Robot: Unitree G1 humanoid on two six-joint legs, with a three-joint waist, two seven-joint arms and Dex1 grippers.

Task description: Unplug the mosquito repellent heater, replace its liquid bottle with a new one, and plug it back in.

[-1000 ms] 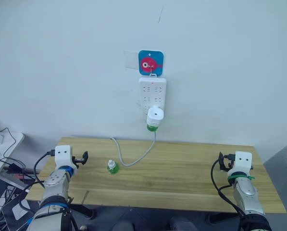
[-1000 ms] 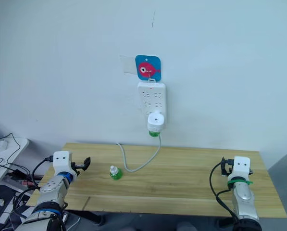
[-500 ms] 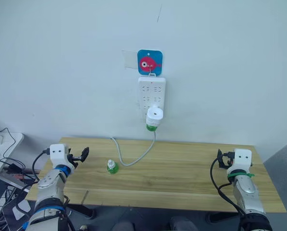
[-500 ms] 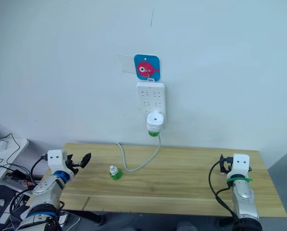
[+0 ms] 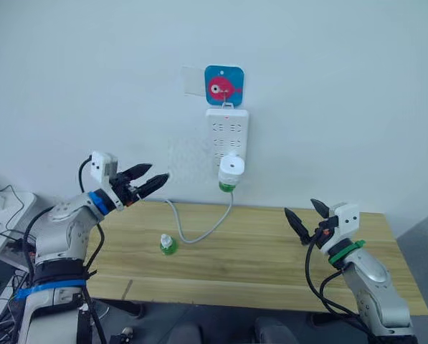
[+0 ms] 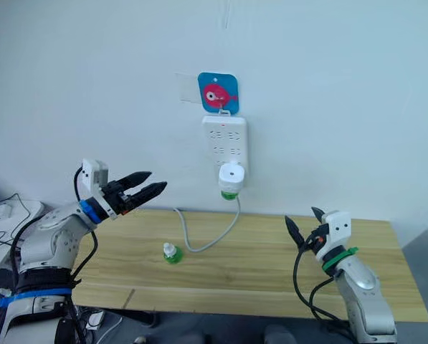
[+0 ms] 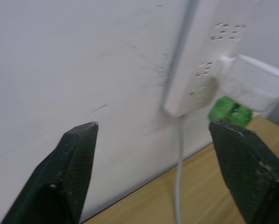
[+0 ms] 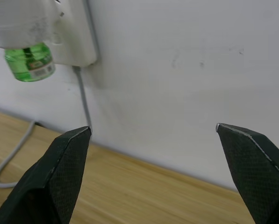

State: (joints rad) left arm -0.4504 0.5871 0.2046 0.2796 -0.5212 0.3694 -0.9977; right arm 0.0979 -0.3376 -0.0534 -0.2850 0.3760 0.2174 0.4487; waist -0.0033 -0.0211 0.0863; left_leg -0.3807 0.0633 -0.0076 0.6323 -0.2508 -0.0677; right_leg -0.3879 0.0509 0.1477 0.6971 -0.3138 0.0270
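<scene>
1. Wooden counter (image 5: 271, 258) against white wall (image 5: 357, 107); spare green bottle (image 5: 168, 247) stands left of centre, well apart from every edge.
2. Mosquito repellent heater (image 5: 231, 170) plugged into wall-hung power strip (image 5: 227, 136).
3. Left gripper (image 5: 150, 180) and right gripper (image 5: 305, 213) raised, fingers spread, holding nothing.

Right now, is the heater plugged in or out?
Plugged in: the heater sits on the power strip on the wall, its green bottle hanging below.

Open air lies around the mosquito repellent heater (image 5: 231, 168) plugged into the power strip (image 5: 227, 136); its cable (image 5: 199, 233) apparently hangs just below.
</scene>
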